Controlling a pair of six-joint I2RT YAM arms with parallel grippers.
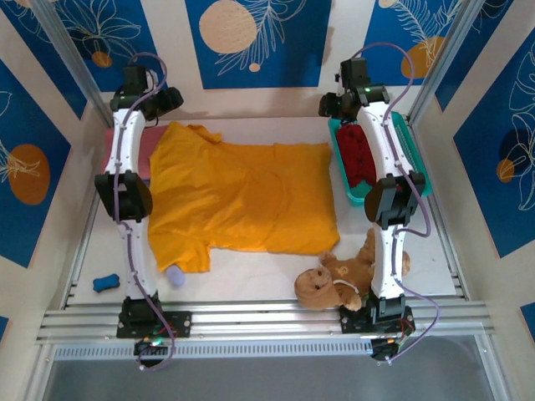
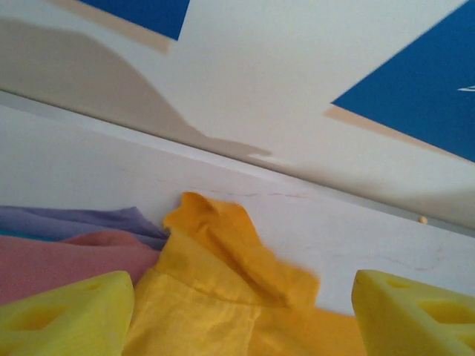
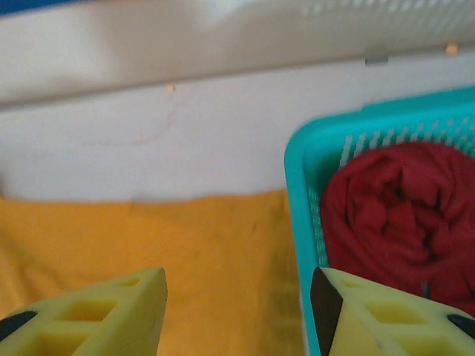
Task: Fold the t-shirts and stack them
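- Left gripper (image 2: pixel 245 319): fingers (image 2: pixel 67 315) spread wide and pinching nothing. It sits over the far left corner of the orange t-shirt (image 2: pixel 223 297), where a bunched fold of cloth sticks up between them.
- Right gripper (image 3: pixel 237 315): fingers (image 3: pixel 96 315) also spread, with nothing held. It is above the far right edge of the orange shirt, just beside the basket (image 3: pixel 304 193) rim.
- The orange t-shirt (image 1: pixel 242 196) lies spread mostly flat in the middle of the table (image 1: pixel 267 269), between the two arms, with one sleeve toward the near left.
- The pink t-shirt (image 2: pixel 59 259) lies at the far left, touching the orange one. A strip of bluish-purple cloth (image 2: pixel 74 220) shows just behind it.
- The dark red t-shirt (image 3: pixel 401 215) is crumpled inside the teal basket at the far right.
- A teddy bear (image 1: pixel 330 282) lies on the near right, against the right arm's base.
- A small blue object (image 1: pixel 105 282) sits on the near left, clear of the shirts.
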